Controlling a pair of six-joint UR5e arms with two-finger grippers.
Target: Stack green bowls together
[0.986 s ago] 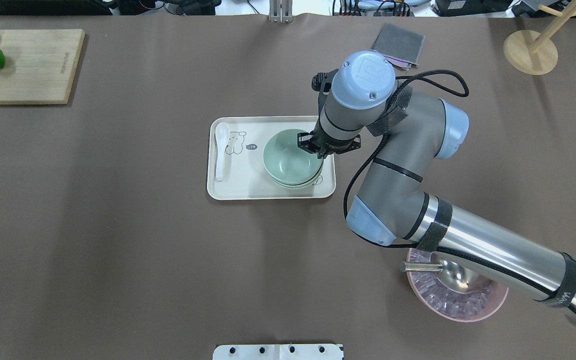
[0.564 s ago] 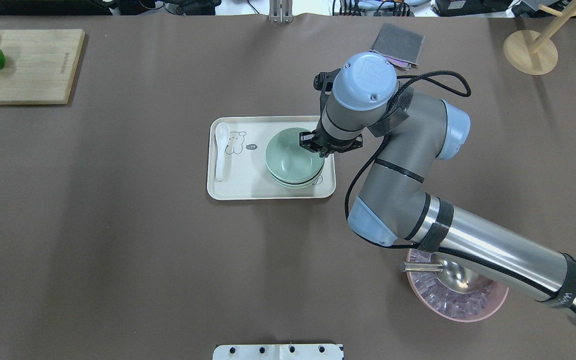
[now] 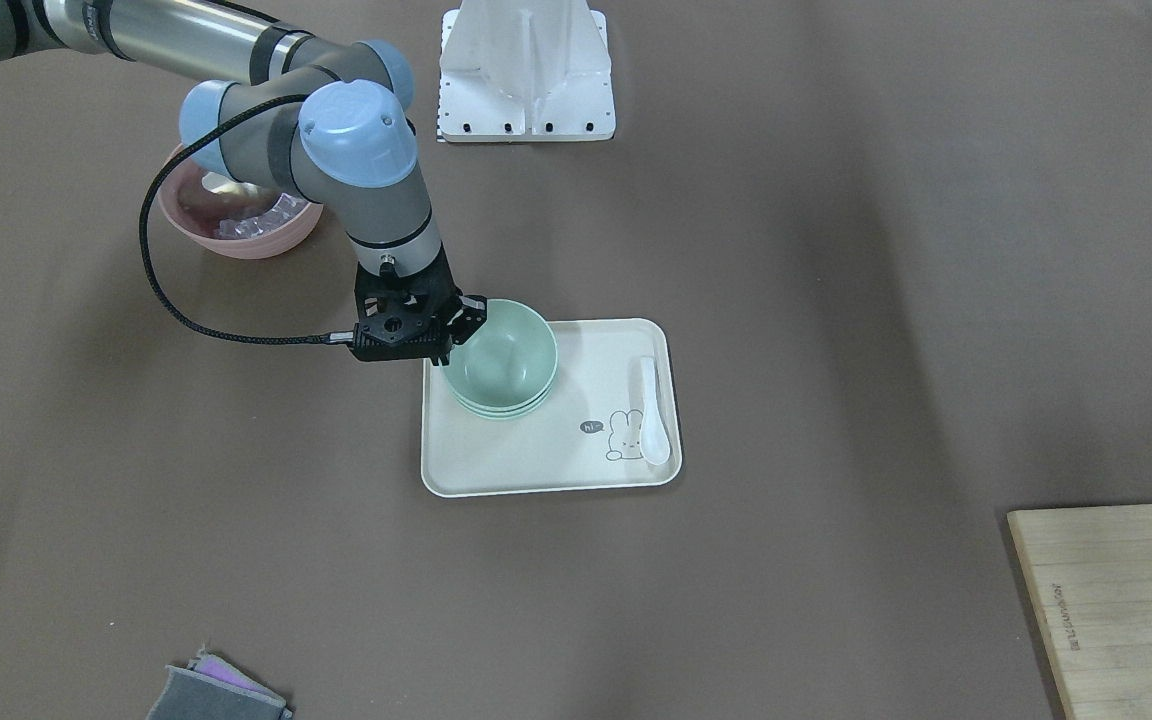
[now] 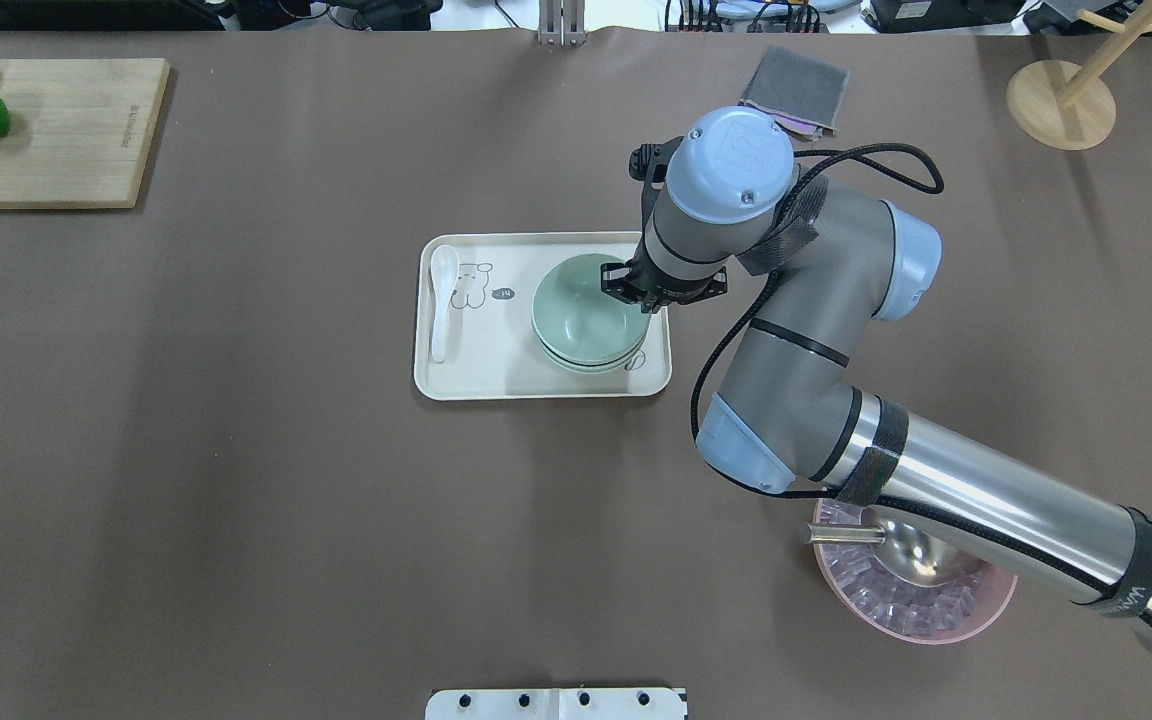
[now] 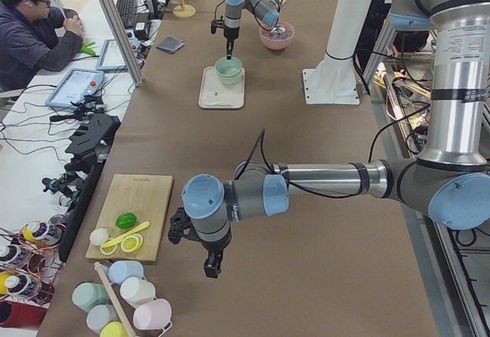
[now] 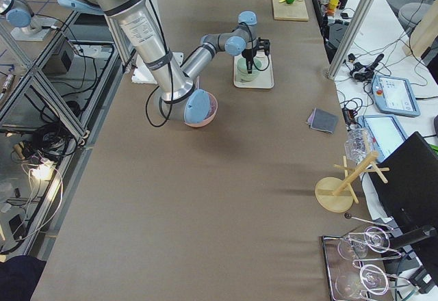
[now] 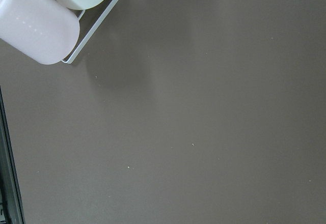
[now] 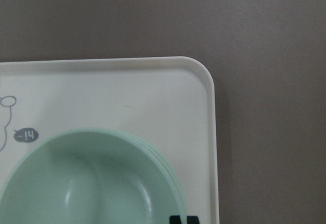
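Well, the right end effector (image 4: 624,288) seems closed on the rim of the top green bowl (image 4: 581,312); better to seat it level on the lower green bowls (image 4: 591,366) before releasing.

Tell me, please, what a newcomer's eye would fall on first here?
The right arm reaches mid-table, its jaws clamped on the rim of the top of three nested green bowls on a cream tray. A pink bowl with a metal scoop sits beneath that arm.
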